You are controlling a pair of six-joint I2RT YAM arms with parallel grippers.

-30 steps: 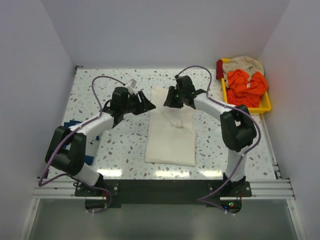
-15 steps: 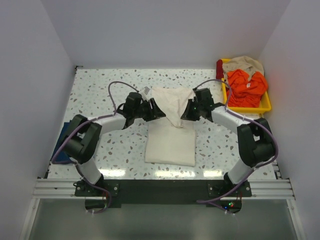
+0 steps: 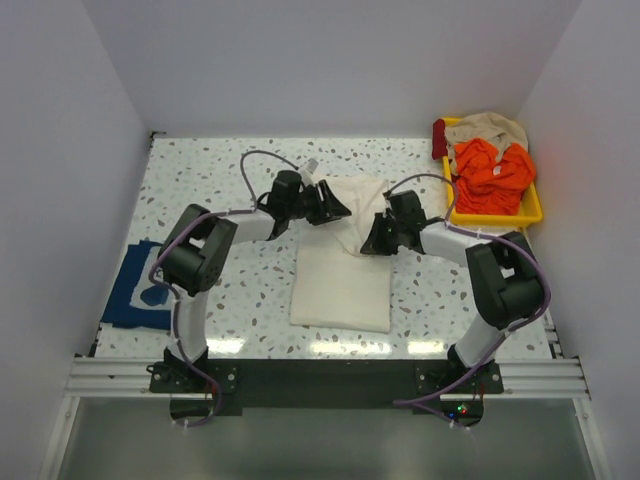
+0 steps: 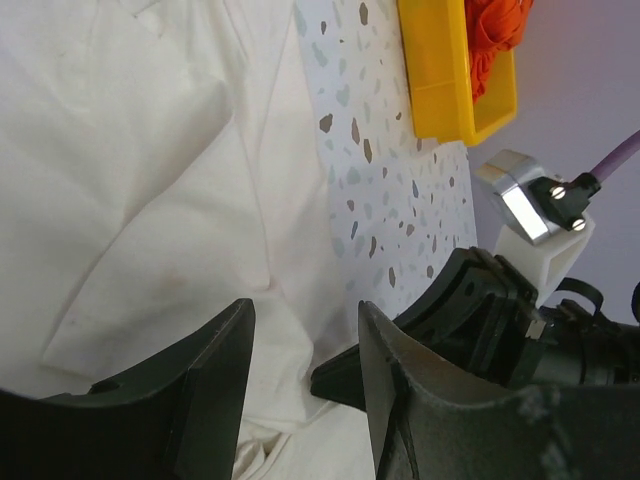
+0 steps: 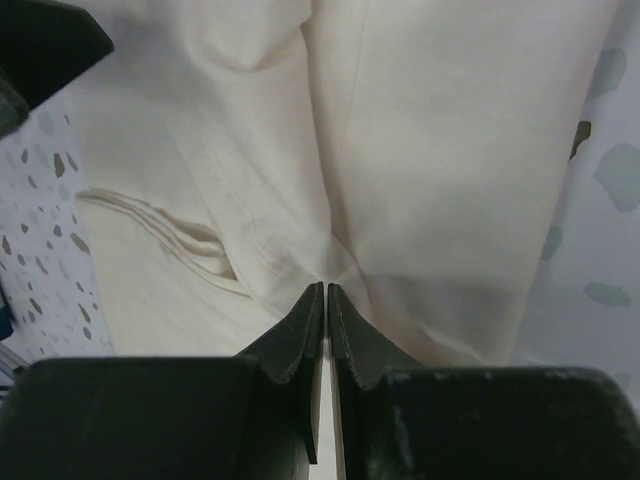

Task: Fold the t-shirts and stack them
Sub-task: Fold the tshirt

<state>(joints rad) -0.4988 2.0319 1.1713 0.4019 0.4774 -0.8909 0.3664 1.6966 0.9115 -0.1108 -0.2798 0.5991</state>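
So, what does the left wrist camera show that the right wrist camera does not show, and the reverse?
Only the left wrist view shows the yellow tray with orange cloth in it, the right arm, and the left gripper with its fingers apart over the cream t-shirt.

Only the right wrist view shows the right gripper up close, with its fingers closed on a fold of that shirt.

Both views show the cream t-shirt and some of the speckled table.
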